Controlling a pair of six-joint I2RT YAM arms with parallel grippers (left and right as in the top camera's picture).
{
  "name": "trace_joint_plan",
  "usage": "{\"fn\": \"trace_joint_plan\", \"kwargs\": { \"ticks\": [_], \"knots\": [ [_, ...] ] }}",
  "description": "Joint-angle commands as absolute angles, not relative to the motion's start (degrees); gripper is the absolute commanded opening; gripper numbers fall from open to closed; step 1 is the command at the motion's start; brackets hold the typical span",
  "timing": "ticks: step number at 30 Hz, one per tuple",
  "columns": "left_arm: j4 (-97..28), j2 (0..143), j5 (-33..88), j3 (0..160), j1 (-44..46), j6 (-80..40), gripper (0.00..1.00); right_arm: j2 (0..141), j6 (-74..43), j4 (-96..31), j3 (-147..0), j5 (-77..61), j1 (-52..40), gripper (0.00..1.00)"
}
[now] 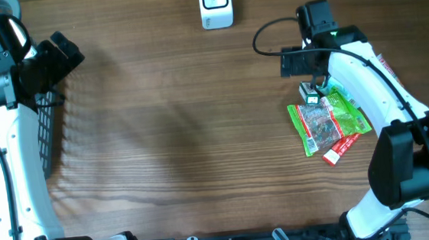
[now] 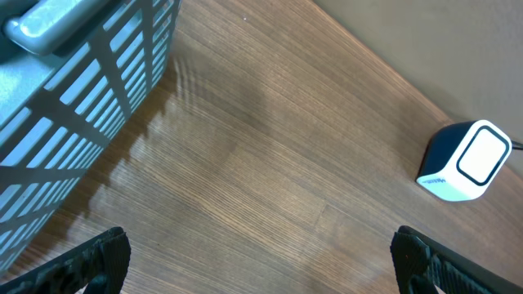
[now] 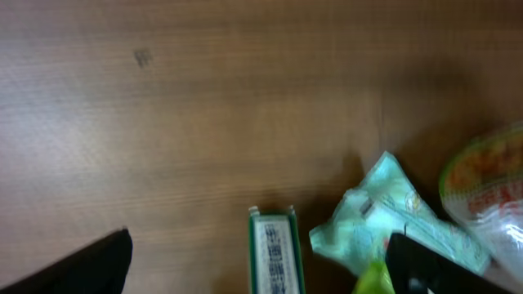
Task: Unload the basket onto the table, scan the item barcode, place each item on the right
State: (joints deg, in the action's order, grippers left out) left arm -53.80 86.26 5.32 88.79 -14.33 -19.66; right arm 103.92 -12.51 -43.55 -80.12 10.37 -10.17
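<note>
A small green box with a barcode label facing up lies on the table below the wide-open fingers of my right gripper, and neither finger touches it. From overhead the box sits at the top of a pile of packets, under the right gripper. The white barcode scanner stands at the far middle edge of the table. It also shows in the left wrist view, where the scanner is at the right. My left gripper hangs open and empty over bare wood at the far left.
A pale green packet lies right of the box. Larger green packets and a red one lie nearer the front. A dark mesh basket stands at the left edge, beside the left arm.
</note>
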Motion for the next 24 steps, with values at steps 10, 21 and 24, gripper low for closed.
{"fn": "trace_joint_plan", "kwargs": {
  "ticks": [10, 21, 24],
  "knots": [
    [-53.7, 86.4, 4.6, 88.9, -14.5, -19.8, 1.0, 103.3, -12.0, -34.5, -81.1, 11.1, -10.0, 1.0],
    [-53.7, 86.4, 4.6, 88.9, -14.5, -19.8, 1.0, 91.1, -12.0, -34.6, -81.1, 11.1, -10.0, 1.0],
    [-53.7, 86.4, 4.6, 88.9, -14.5, -19.8, 1.0, 85.2, -12.0, -34.6, -81.1, 11.2, -10.0, 1.0]
  ]
}}
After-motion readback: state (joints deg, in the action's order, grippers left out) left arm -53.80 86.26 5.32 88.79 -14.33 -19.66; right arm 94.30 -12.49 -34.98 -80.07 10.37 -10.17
